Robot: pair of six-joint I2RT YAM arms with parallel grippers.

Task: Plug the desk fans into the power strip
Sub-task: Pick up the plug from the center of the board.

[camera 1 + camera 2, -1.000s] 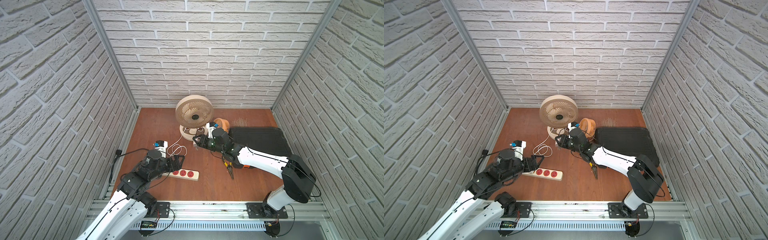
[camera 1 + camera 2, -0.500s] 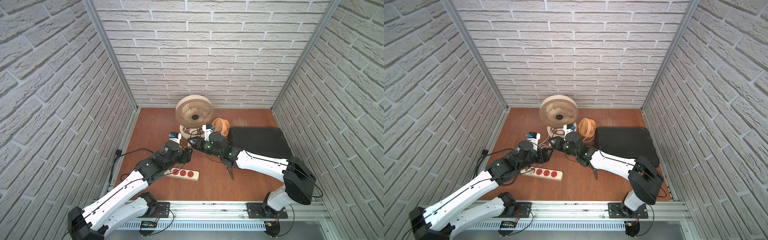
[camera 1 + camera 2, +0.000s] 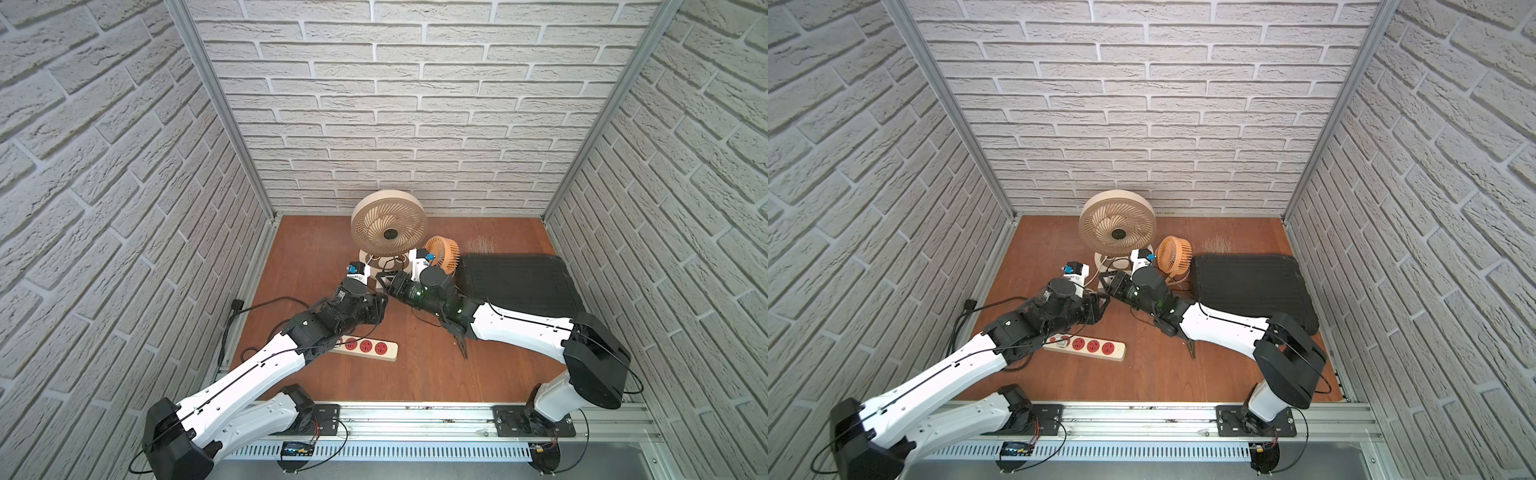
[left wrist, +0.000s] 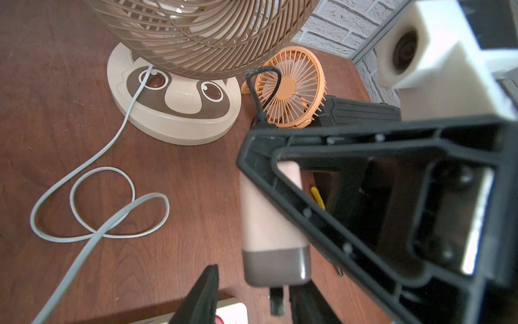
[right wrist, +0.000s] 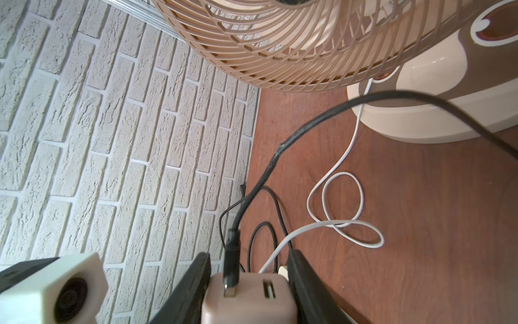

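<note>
White brick walls (image 3: 415,104), wooden floor (image 3: 316,257) (reddish-brown)

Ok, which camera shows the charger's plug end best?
Left wrist view: the charger shows side-on, a prong sticking out. Right wrist view shows only its USB face in the right gripper; in both top views it is hidden.

Bright, even overhead light with soft shadows
Both top views are sharp, though the brick walls (image 3: 104,166) bow toward the frame edges, and only faint shadows lie on the bench (image 3: 415,374). The wrist views look warmer, and the close camera housing (image 5: 50,289) is blurred
</note>
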